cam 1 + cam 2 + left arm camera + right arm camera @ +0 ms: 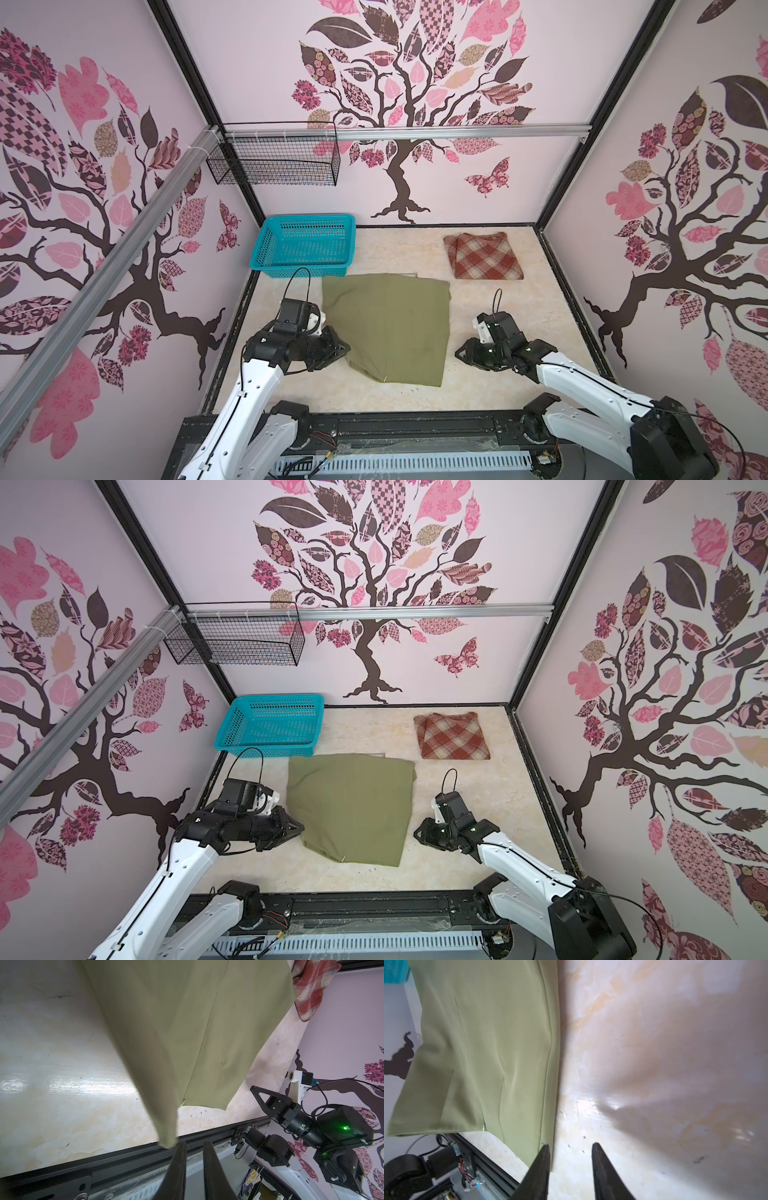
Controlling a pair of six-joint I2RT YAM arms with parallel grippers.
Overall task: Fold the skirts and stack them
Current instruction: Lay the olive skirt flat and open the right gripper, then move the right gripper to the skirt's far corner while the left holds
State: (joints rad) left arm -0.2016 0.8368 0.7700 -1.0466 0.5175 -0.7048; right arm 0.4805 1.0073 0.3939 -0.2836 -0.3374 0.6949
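The olive-green skirt (390,328) (353,808) lies spread out in the middle of the table. Folded at the back right lies the plaid skirt (482,255) (453,735), apart from it. My left gripper (347,347) (301,827) sits at the olive skirt's near left corner. In the left wrist view its jaws (194,1142) stand slightly apart with nothing between them, and the skirt's corner (168,1138) hangs just beside one fingertip. My right gripper (459,355) (417,833) is low by the skirt's right edge, open (571,1145) and empty, one finger (544,1153) next to the hem.
A turquoise plastic basket (305,245) (270,725) stands at the back left, just behind the olive skirt. A black wire basket (274,160) hangs on the wall above it. A black rail (415,424) runs along the table's front edge.
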